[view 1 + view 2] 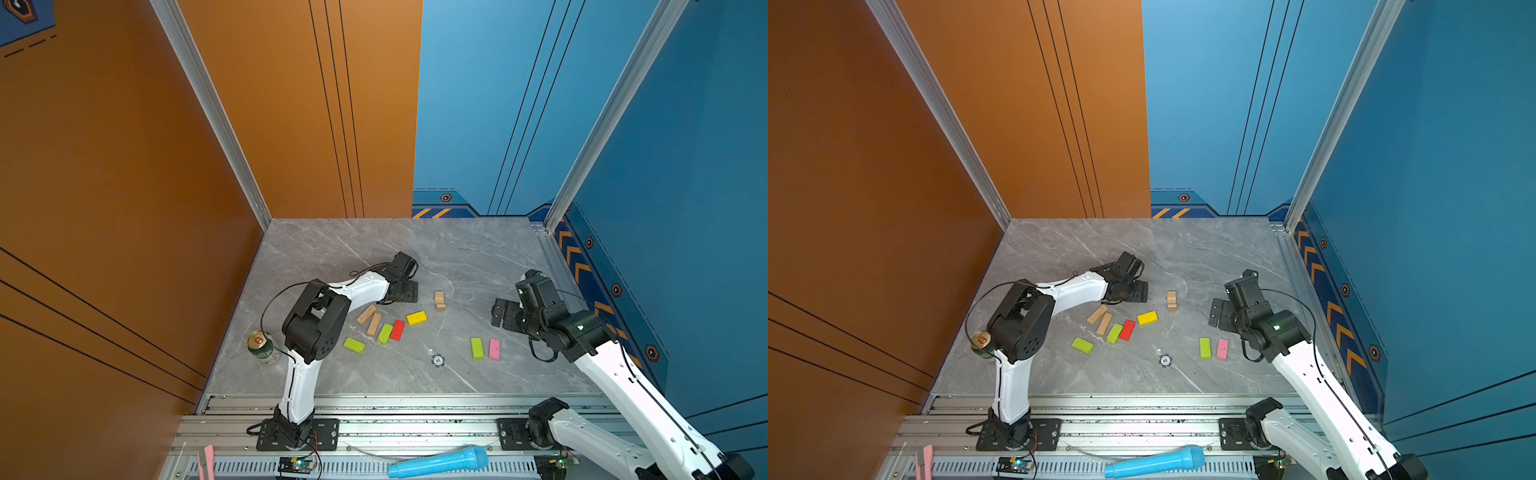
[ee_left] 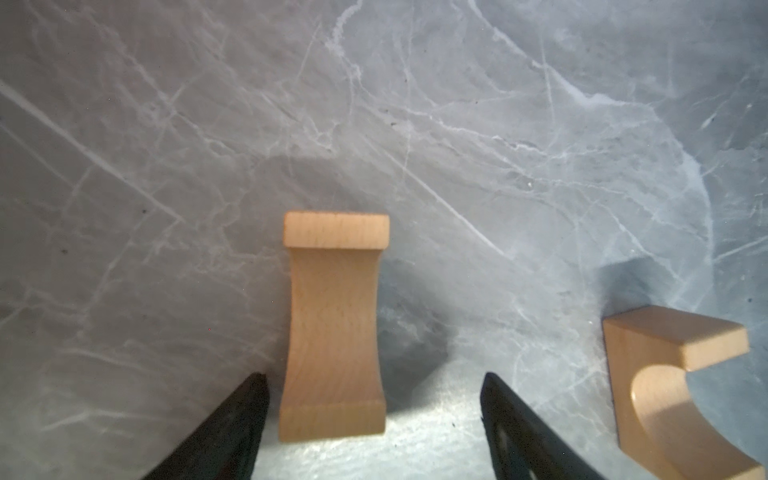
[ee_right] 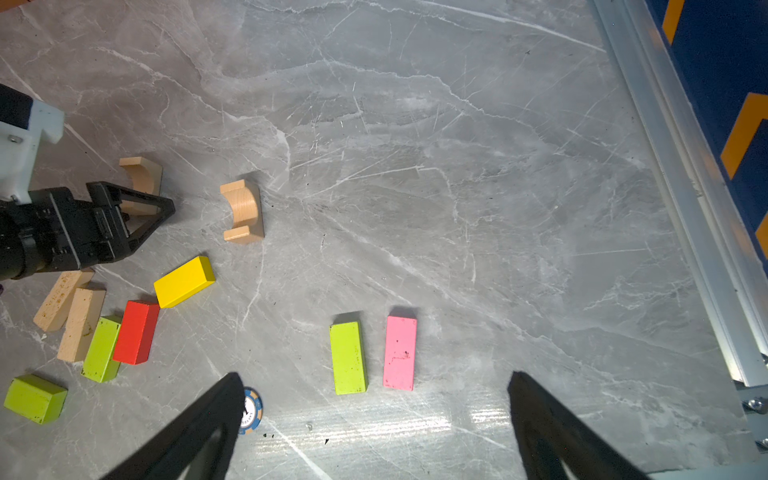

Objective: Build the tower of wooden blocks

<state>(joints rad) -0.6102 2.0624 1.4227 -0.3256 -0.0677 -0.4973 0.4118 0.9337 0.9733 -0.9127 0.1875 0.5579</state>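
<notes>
On the grey marble counter (image 1: 478,249), at its left edge, a green can (image 1: 262,348) stands by the left arm's elbow. The left end effector (image 2: 372,378) sits low over the counter with its jaws apart, gripping nothing. A notched tan block (image 2: 334,328) lies flat between its fingers, close beside one finger (image 2: 245,415) and clear of the other. In both top views the end effector hides this block.

Just to the right, outside the jaws, a second notched block (image 1: 439,300) rests on its side. Nearer the front rail lies a loose cluster: a plain tan brick (image 1: 366,314) next to another tan brick (image 1: 374,324), then a lime green brick (image 1: 385,333) against a red brick (image 1: 397,330), with a yellow brick (image 1: 416,318) just beyond them and a lone green brick (image 1: 354,345) in front.

A round blue-white token (image 1: 438,360) lies further right. Beyond it, a green-and-pink pair lies side by side without touching: a lime block (image 3: 349,357) and a pink block (image 3: 400,353). The right end effector (image 3: 374,376) hovers above them, jaws spread wide and empty; in the wrist view the pair lies ahead of its fingertips.
</notes>
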